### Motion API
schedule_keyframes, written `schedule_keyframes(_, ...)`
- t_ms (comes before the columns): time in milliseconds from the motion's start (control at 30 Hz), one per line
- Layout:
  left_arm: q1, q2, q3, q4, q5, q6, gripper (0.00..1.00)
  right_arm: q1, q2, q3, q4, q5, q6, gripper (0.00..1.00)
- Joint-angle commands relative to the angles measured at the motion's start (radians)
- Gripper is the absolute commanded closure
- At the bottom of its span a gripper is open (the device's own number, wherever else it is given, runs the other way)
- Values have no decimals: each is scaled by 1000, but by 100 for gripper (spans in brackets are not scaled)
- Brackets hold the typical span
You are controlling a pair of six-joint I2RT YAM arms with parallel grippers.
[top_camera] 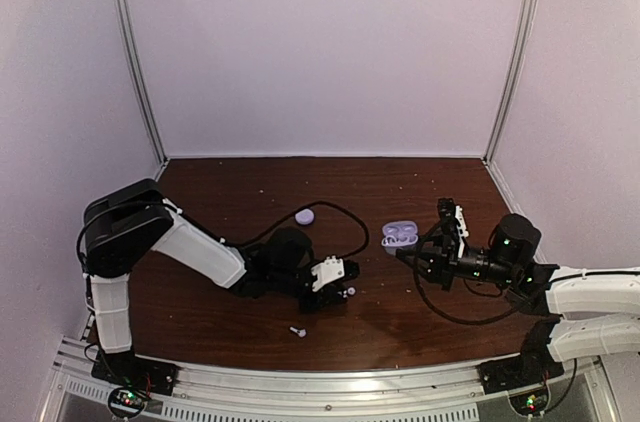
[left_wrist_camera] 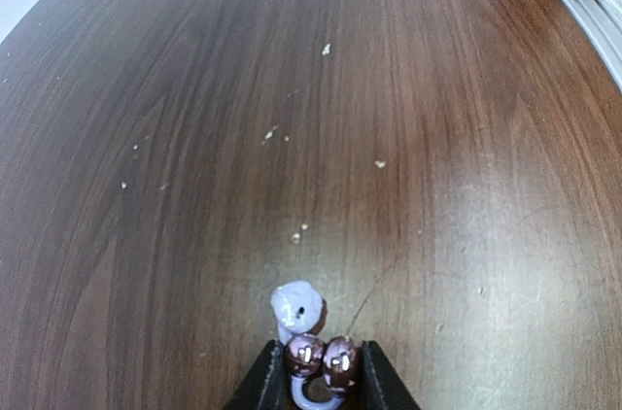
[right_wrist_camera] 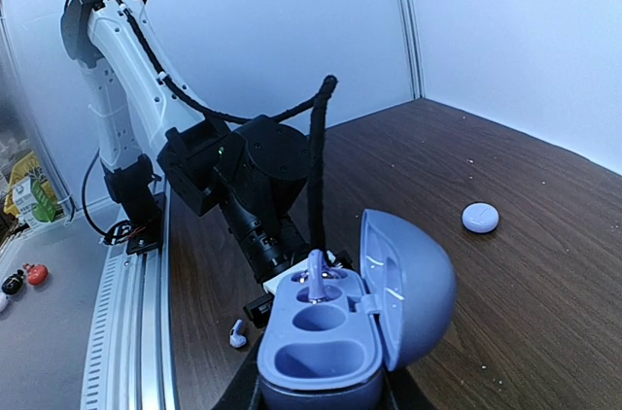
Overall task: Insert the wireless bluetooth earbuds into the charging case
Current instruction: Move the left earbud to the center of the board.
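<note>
Overhead camera looks down; wrist cameras skim the shared table (top_camera: 400,332)

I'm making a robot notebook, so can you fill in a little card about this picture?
left gripper: around an earbud on the table, grip unclear
right gripper: holds the open case
open case: one seated earbud, another slot empty
loose earbud: on the table, near the front edge
closed case: on the table, farther back

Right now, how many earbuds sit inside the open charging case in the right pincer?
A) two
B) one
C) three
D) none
B: the right wrist view shows a single earbud standing in the far slot of the charging case; its other recesses are empty.
</note>
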Motion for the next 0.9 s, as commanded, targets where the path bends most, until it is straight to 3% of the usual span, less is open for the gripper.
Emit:
schedule_keyframes(0, 21, -43, -59, -60, -69, -25, 70, -5, -8, -2, 15, 19, -12, 100)
schedule_keyframes(167, 23, -67, -97, -72, -88, -41, 63, -6, 3, -2, 28, 17, -7, 100)
schedule_keyframes(700, 27, -51, -85, -101, -43, -50, 72, -5, 4, -2, 31, 18, -9, 100)
schedule_keyframes(867, 31, -119, -141, -68, -81, -90, 73, -6, 4, -2, 30, 21, -8, 100)
